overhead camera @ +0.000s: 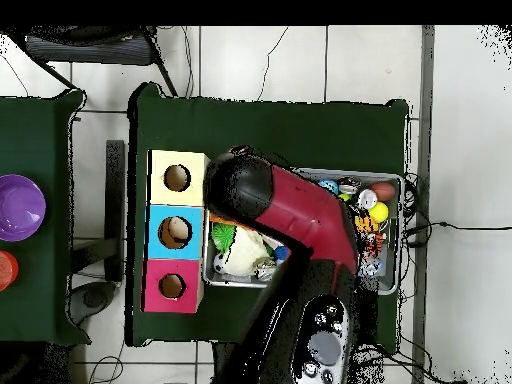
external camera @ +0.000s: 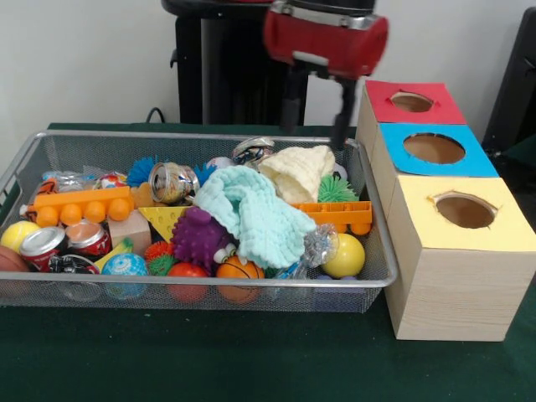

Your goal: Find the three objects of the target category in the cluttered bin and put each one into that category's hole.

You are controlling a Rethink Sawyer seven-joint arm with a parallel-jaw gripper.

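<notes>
The cluttered bin [external camera: 378,219], a silver wire-mesh basket, sits left of three wooden boxes. In it lie a mint cloth [external camera: 251,209], a cream cloth [external camera: 299,170], a purple spiky toy [external camera: 201,237], crushed cans [external camera: 172,182], orange toy blocks [external camera: 79,205], a yellow ball [external camera: 345,255] and a small basketball [external camera: 239,270]. My gripper [external camera: 316,138] hangs over the bin's near right corner, nearer the front than the cream cloth, open and empty. In the overhead view the red arm [overhead camera: 290,210] covers the gripper and most of the bin [overhead camera: 403,200].
The boxes stand in a row with round holes in their tops: red [external camera: 410,102], blue [external camera: 434,149], yellow [external camera: 465,209]; they also show in the overhead view as yellow [overhead camera: 177,178], blue [overhead camera: 174,232] and red [overhead camera: 172,286]. A purple bowl [overhead camera: 20,205] stands on a side table.
</notes>
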